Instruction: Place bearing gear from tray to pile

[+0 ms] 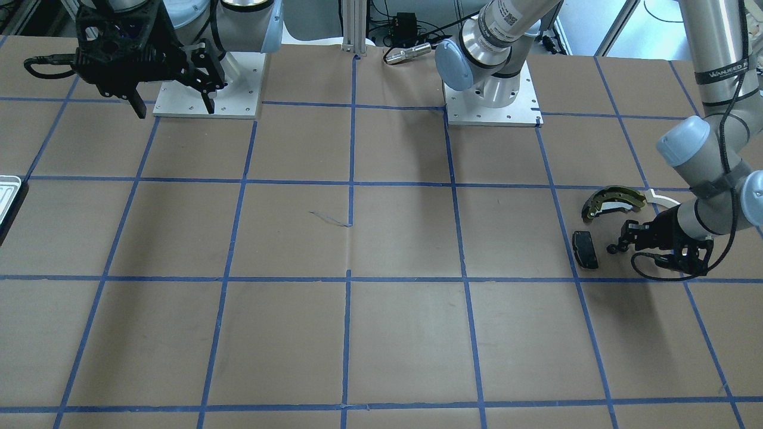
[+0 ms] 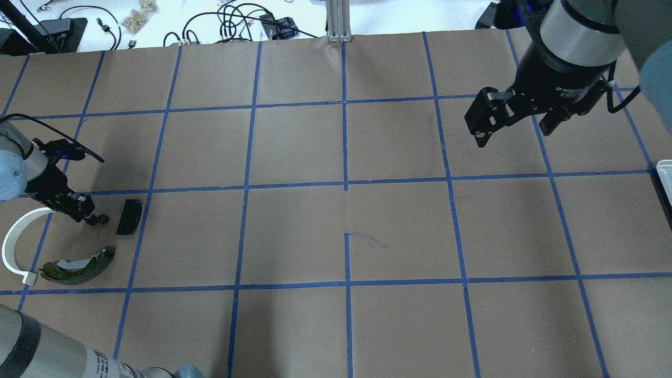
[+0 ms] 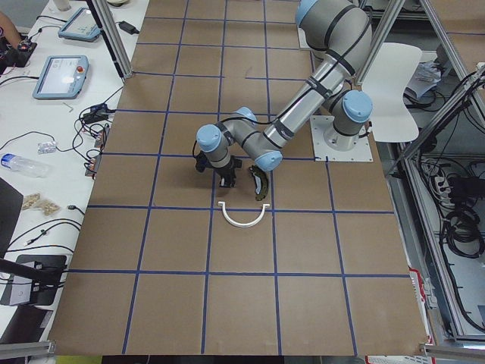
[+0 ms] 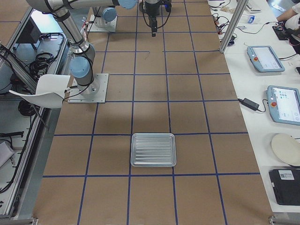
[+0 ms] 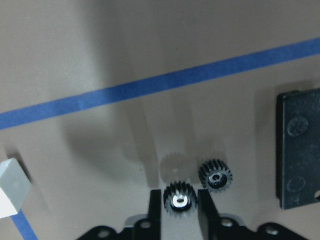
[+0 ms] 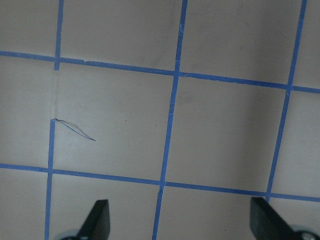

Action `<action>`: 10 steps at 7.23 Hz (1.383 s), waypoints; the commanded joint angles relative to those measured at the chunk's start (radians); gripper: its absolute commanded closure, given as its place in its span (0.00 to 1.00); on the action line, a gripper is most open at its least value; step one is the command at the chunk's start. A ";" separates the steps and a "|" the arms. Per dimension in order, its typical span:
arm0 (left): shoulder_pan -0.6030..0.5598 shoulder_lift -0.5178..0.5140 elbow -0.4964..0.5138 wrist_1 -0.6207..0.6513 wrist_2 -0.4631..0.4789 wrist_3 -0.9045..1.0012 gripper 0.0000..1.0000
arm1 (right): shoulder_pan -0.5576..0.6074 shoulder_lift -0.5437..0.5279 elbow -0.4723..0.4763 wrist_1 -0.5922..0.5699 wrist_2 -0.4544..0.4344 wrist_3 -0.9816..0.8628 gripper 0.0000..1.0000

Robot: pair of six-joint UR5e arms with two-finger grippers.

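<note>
1. At the robot's left end of the table [image 1: 405, 345], the left gripper [image 2: 94, 218] is held low over the brown paper, among the parts of the pile.
2. Its fingers [image 5: 204, 212] are seen pinching the bearing gear [image 5: 178, 200]: a small black toothed wheel with a bright hub is clamped between the two tips.
3. A second toothed wheel [image 5: 215, 176] is seen just beside the pinched one, on the side of the black pad. Whether the two are joined cannot be told.
4. A faint shadow is cast on the paper just ahead of the pinched wheel. Whether the gear touches the table cannot be told.
5. The pile is made up of three parts lying flat around the gripper:
   - The black brake pad [image 2: 129, 216] is set just beside the gear, apart from it.
   - The olive-gold brake shoe [image 2: 79, 265] is found near, on the side toward the robot.
   - The white arc [image 2: 11, 247] is curved behind the gripper, with one end close to the shoe and the other hidden under the arm.
6. The tray [image 4: 153, 150] is laid flat at the opposite end of the table, well apart from the pile, with its ribbed face up.
7. The right gripper [image 2: 512, 136] is held high over the table on the tray's side. Its fingers are spread wide apart, and only paper and blue tape are seen between them in the wrist view.
</note>
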 commanded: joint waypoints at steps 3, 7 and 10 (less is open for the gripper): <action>-0.024 0.051 0.085 -0.080 0.001 -0.054 0.23 | 0.002 0.003 0.003 0.003 -0.001 0.021 0.00; -0.250 0.154 0.444 -0.520 -0.045 -0.369 0.00 | 0.005 0.005 0.000 0.002 0.002 0.018 0.00; -0.486 0.217 0.514 -0.616 -0.065 -0.611 0.00 | -0.001 0.003 -0.005 0.002 0.004 0.019 0.00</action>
